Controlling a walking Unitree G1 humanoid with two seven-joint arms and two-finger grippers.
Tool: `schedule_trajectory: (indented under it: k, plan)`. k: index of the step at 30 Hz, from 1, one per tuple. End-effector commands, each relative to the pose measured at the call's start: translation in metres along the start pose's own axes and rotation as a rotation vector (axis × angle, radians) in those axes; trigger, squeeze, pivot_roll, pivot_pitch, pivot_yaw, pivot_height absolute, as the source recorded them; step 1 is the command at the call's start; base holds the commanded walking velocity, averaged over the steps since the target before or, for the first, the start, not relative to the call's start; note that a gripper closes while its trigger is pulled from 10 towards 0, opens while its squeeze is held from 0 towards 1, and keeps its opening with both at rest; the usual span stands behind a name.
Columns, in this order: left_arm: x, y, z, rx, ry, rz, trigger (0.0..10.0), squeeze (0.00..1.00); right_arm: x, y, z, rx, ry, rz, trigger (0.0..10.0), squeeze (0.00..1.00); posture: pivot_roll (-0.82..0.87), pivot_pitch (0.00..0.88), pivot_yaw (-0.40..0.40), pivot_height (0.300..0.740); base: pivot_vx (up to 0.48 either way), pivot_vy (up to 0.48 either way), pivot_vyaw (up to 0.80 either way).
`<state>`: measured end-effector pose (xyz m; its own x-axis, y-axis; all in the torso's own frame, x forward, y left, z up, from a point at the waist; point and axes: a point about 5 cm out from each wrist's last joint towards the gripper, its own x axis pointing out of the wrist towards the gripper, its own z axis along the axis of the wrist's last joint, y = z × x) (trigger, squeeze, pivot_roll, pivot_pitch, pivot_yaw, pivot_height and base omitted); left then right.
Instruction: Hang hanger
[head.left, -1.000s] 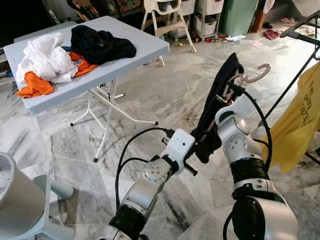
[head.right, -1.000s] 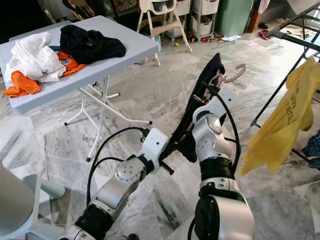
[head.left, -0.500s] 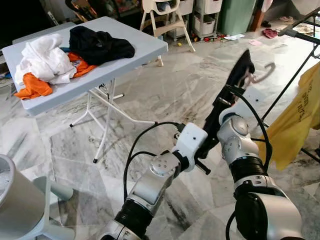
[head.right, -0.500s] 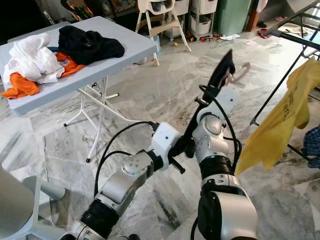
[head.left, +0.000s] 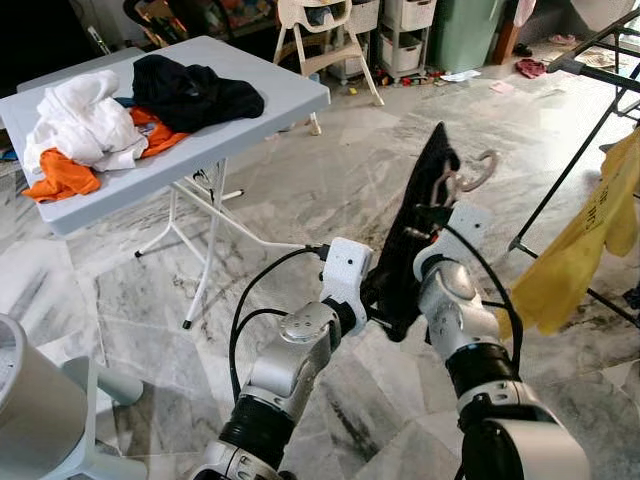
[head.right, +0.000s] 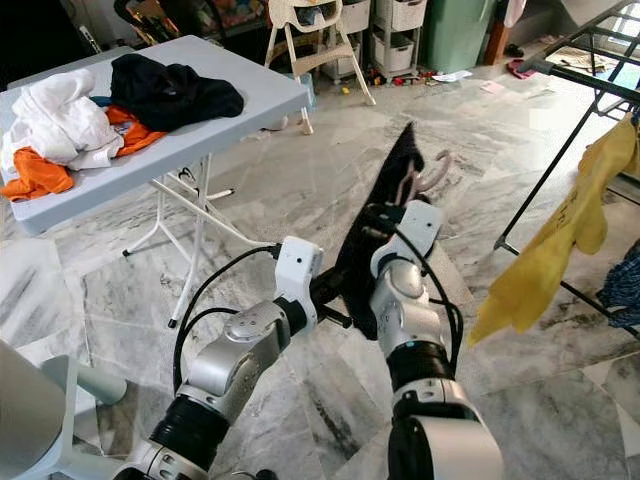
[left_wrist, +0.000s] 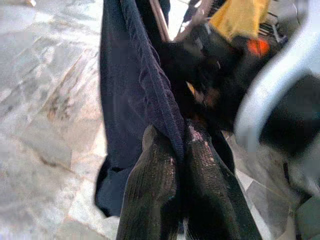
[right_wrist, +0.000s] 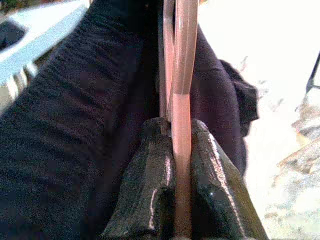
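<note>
Hanger, pinkish and draped in a dark garment, sits raised in front of you between both arms, its hook pointing toward the drying rack on your right. Your right gripper has its fingers clamped on the hanger's bar. Your left gripper has its fingers pinched on a fold of the garment's lower edge. A yellow shirt hangs on the rack. Farther left, a grey folding table carries a heap of clothes on a marble floor.
</note>
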<state>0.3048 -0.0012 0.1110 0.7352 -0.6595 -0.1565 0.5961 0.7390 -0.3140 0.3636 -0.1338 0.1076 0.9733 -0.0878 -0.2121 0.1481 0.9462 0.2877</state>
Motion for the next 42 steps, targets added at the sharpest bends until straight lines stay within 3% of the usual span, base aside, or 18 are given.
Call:
schedule_trajectory:
  k: [1, 8, 12, 22, 26, 31, 32, 33, 34, 42]
  plan:
    - [0.014, -0.021, 0.022, -0.079, -0.076, -0.03, 10.0, 0.0, -0.003, 0.0, -0.006, -0.029, 0.028, 0.023, 10.0, 0.0, -0.17, 0.046, 0.096, 0.74, 0.0, 0.0, 0.0]
    - [0.015, -0.006, 0.024, -0.085, -0.076, 0.047, 10.0, 0.0, -0.015, 0.0, -0.034, -0.113, 0.169, 0.112, 10.0, 0.0, -0.18, 0.048, 0.1, 0.74, 0.0, 0.0, 0.0]
    - [0.011, 0.006, 0.014, -0.095, -0.038, 0.106, 10.0, 0.0, -0.022, 0.006, -0.045, -0.19, 0.238, 0.226, 10.0, 0.0, -0.18, 0.049, 0.101, 0.74, 0.0, 0.0, 0.0]
    - [0.002, 0.028, 0.004, -0.086, -0.026, 0.223, 10.0, 0.0, -0.035, 0.005, -0.048, -0.288, 0.313, 0.417, 10.0, 0.0, -0.18, 0.048, 0.096, 0.74, 0.0, 0.0, 0.0]
    - [-0.007, 0.055, 0.014, -0.085, -0.068, 0.335, 10.0, 0.0, -0.044, -0.015, -0.049, -0.369, 0.358, 0.49, 10.0, 0.0, -0.17, 0.054, 0.083, 0.74, 0.0, 0.0, 0.0]
    - [-0.01, 0.065, 0.018, -0.076, -0.075, 0.348, 10.0, 0.0, -0.047, -0.029, -0.049, -0.471, 0.368, 0.501, 10.0, 0.0, -0.17, 0.056, 0.08, 0.74, 0.0, 0.0, 0.0]
    - [-0.011, 0.064, 0.017, -0.068, -0.074, 0.333, 10.0, 0.23, -0.047, -0.031, -0.048, -0.489, 0.364, 0.5, 10.0, 0.0, -0.17, 0.056, 0.082, 0.74, 0.0, 0.0, 0.0]
    - [-0.011, 0.064, 0.017, -0.068, -0.074, 0.333, 10.0, 0.23, -0.047, -0.031, -0.048, -0.489, 0.364, 0.5, 10.0, 0.0, -0.17, 0.056, 0.082, 0.74, 0.0, 0.0, 0.0]
    - [-0.012, 0.063, 0.015, -0.049, -0.072, 0.316, 10.0, 1.0, -0.047, -0.031, -0.047, -0.504, 0.36, 0.499, 10.0, 0.0, -0.17, 0.055, 0.085, 0.74, 0.0, 0.0, 0.0]
    - [-0.014, 0.049, 0.007, -0.016, -0.072, 0.244, 10.0, 1.0, -0.049, -0.027, -0.049, -0.552, 0.347, 0.507, 10.0, 0.0, -0.17, 0.053, 0.092, 0.74, 0.0, 0.0, 0.0]
